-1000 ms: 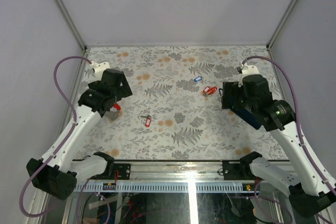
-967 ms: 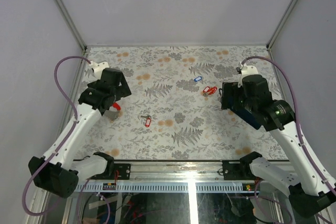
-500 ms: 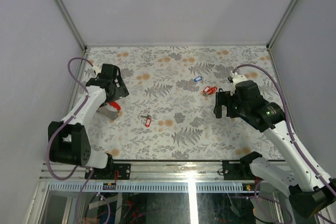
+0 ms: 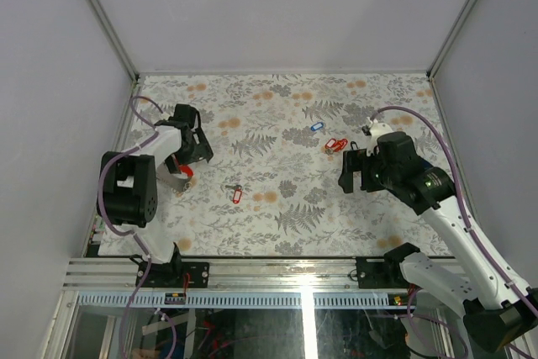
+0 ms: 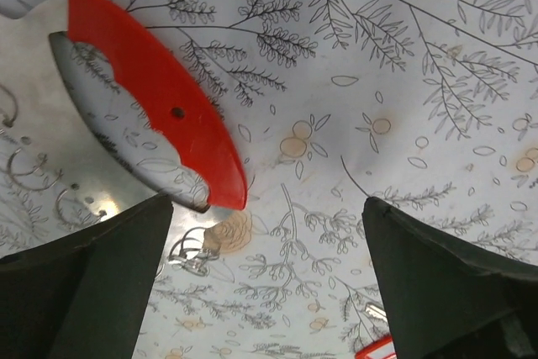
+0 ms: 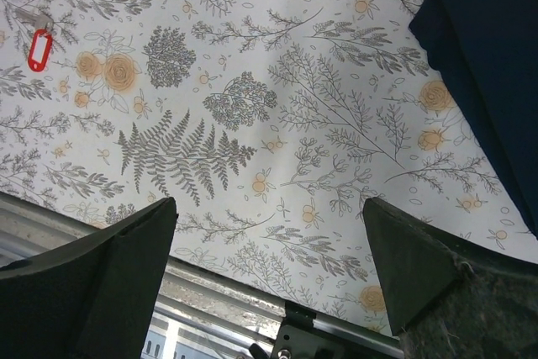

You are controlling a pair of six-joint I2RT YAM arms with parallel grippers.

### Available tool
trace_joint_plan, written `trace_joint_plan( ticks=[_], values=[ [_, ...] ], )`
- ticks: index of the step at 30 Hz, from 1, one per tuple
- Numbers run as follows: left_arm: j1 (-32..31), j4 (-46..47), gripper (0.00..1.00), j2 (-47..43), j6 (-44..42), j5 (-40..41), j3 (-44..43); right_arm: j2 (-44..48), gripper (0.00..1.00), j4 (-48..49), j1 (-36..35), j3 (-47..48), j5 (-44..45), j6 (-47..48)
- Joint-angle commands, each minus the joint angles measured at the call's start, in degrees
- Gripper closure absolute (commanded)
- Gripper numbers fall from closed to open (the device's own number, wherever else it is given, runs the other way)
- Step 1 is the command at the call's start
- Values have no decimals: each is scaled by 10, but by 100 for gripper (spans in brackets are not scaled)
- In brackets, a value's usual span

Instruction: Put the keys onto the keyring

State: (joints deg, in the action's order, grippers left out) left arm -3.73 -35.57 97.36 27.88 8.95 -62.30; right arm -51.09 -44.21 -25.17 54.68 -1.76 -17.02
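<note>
Keys lie loose on the floral table: one with a red tag (image 4: 236, 194) at centre, a blue-tagged one (image 4: 316, 126) and red-tagged ones (image 4: 336, 145) farther back. My left gripper (image 4: 193, 145) is open over a silvery plate with a red crescent piece (image 5: 160, 98). A small wire keyring (image 5: 189, 254) lies just below that plate, between the left fingers, untouched. My right gripper (image 4: 351, 171) is open and empty, right of centre; its wrist view shows the red-tagged key (image 6: 39, 48) far off at upper left.
A dark navy cloth (image 6: 492, 65) lies to the right of my right gripper. More wire rings (image 5: 29, 170) rest on the silvery plate. The metal front rail (image 6: 252, 308) borders the table's near edge. Grey walls close in the left, back and right sides.
The left arm has folded back, its elbow pulled away from the near left, the gripper staying over the red crescent plate. The right gripper has moved left and slightly nearer. Both stay open.
</note>
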Motion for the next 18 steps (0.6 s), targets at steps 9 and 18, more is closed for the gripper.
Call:
trace_joint_plan(
  ticks=[9,18],
  values=[
    [4,60,7,61,35,2,-15,15,1,30,2,-17,-71,2],
    [-23,81,9,47,66,-5,30,20,1,31,3,-20,-70,1]
  ],
)
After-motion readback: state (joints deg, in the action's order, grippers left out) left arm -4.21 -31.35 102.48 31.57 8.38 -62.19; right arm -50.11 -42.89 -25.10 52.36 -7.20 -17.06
